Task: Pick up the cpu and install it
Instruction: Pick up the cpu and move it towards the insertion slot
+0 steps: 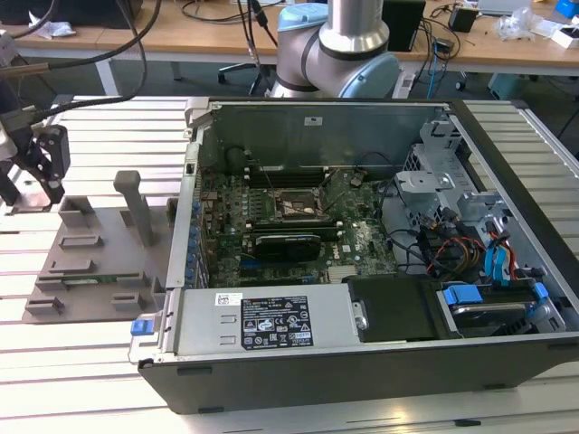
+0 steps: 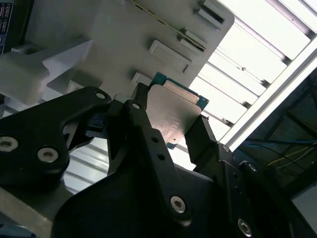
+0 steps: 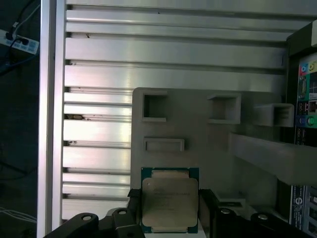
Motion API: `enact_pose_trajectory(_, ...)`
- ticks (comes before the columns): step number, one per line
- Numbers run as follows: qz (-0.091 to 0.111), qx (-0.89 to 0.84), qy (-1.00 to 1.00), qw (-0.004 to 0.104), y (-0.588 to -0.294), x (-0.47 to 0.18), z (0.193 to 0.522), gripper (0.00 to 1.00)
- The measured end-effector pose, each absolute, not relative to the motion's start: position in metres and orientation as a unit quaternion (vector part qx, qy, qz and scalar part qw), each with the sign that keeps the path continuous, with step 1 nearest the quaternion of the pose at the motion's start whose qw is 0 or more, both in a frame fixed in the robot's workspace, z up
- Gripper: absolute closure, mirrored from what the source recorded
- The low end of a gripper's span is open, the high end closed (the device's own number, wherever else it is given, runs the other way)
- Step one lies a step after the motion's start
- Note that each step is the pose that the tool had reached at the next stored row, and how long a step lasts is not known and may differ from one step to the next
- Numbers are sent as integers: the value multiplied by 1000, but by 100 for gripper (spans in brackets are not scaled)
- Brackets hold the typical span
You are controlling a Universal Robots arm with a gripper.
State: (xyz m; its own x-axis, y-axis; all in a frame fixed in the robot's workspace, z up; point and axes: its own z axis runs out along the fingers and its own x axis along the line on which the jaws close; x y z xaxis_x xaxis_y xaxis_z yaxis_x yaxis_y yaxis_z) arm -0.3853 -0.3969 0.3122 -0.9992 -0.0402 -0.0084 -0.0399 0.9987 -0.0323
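The cpu (image 3: 170,204) is a flat square chip with a silver-grey metal top on a green edge. In both wrist views it sits between my black fingers (image 2: 142,119). My gripper (image 2: 172,118) is shut on the cpu (image 2: 173,111), one finger against each of two opposite sides. In the exterior view my gripper (image 1: 43,167) hangs at the far left, beside the grey fixture plate (image 1: 99,244) and above the slatted table. The motherboard's dark cpu socket (image 1: 298,206) lies inside the open computer case, well to the exterior view's right of my gripper.
The open computer case (image 1: 362,362) has tall walls, cables and a drive cage on the exterior view's right. The fixture plate (image 3: 198,129) carries raised pockets and an upright post (image 1: 134,203). My arm's base (image 1: 339,45) stands behind the case.
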Motion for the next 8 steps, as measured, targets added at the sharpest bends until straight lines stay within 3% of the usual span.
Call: enact_pose_trajectory(8,-16,-20,1000,5,-397,-385,324,45)
